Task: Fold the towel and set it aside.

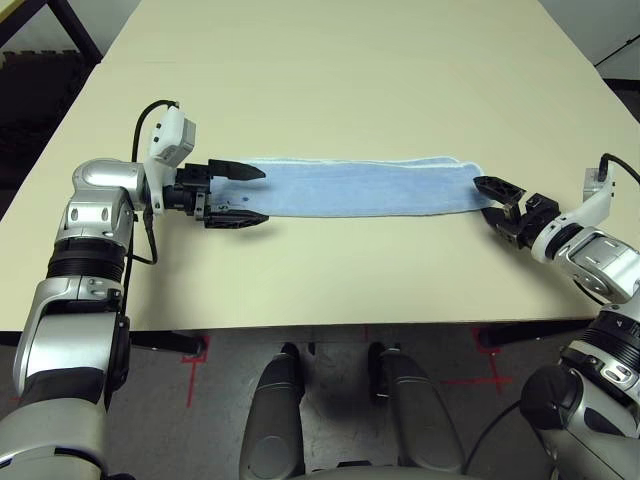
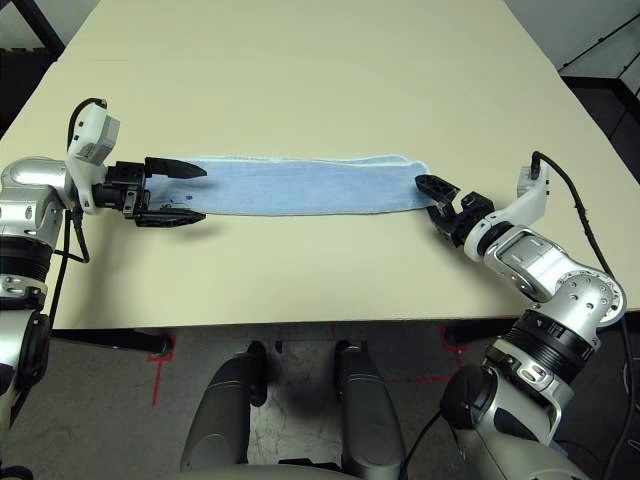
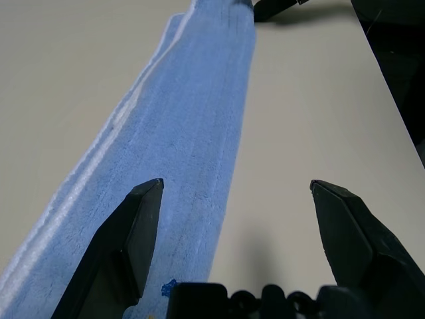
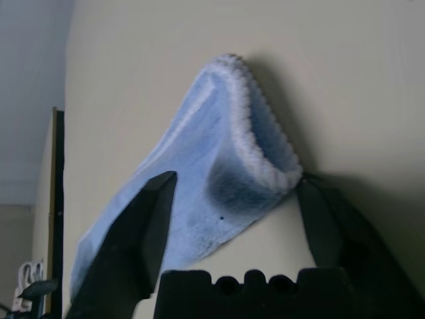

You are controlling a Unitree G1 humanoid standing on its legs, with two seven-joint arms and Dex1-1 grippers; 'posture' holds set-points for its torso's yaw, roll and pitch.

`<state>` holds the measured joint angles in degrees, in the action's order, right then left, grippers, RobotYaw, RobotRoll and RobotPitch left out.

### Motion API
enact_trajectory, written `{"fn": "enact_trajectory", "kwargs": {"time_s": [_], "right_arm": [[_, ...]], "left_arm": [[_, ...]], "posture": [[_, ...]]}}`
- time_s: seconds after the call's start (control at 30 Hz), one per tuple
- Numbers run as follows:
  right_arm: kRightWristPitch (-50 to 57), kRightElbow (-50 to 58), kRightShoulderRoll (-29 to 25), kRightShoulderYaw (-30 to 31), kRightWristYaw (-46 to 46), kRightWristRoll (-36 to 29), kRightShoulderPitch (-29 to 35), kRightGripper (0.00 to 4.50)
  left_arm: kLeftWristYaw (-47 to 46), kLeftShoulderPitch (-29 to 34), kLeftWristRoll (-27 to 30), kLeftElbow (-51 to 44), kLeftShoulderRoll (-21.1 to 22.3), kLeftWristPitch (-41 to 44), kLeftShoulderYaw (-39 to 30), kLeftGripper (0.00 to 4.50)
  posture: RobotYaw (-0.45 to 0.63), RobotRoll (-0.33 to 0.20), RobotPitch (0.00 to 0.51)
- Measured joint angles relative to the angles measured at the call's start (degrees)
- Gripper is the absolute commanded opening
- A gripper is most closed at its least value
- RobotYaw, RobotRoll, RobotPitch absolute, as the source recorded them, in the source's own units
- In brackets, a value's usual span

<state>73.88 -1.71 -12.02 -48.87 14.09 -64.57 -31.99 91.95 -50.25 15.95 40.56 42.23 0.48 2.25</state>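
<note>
The towel is a light-blue fluffy cloth with white edging, lying as a long narrow strip across the middle of the cream table. At its left end my left gripper stands open; one finger is over the cloth and the other hangs over bare table nearer me. My right gripper is at the strip's right end, open, with a finger on each side of it. In the right wrist view that end of the towel bulges up between the fingers, and one finger touches its white edge.
Bare tabletop stretches beyond the towel and between it and the near edge. Dark floor shows past the table's left edge and at its far right corner.
</note>
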Motion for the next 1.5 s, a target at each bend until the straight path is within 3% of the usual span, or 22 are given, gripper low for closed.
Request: {"fn": "enact_trajectory", "kwargs": {"time_s": [0.2, 0.27, 0.6, 1.5], "right_arm": [[-2.79, -0.11, 0.19, 1.26, 1.66, -0.07, 1.38, 0.56], [-3.15, 0.37, 0.10, 1.92, 1.91, -0.86, 1.34, 0.03], [-6.59, -0.17, -1.32, 3.55, 2.53, -2.22, 2.34, 0.03], [-18.23, -3.12, -12.03, 3.44, -3.07, -2.27, 7.67, 0.03]], "left_arm": [[0.00, -0.01, 0.00, 0.00, 0.23, 0.01, 0.54, 4.50], [0.00, -0.05, 0.00, 0.00, 0.29, 0.03, 0.70, 4.50], [0.00, -0.13, 0.00, 0.01, 0.34, 0.06, 1.10, 4.50], [-1.29, -1.18, -0.27, 3.38, -0.87, -2.84, -2.23, 4.50]], "posture": [[-0.04, 0.000, 0.251], [-0.04, 0.000, 0.251], [-0.04, 0.000, 0.247], [-0.05, 0.000, 0.231]]}}
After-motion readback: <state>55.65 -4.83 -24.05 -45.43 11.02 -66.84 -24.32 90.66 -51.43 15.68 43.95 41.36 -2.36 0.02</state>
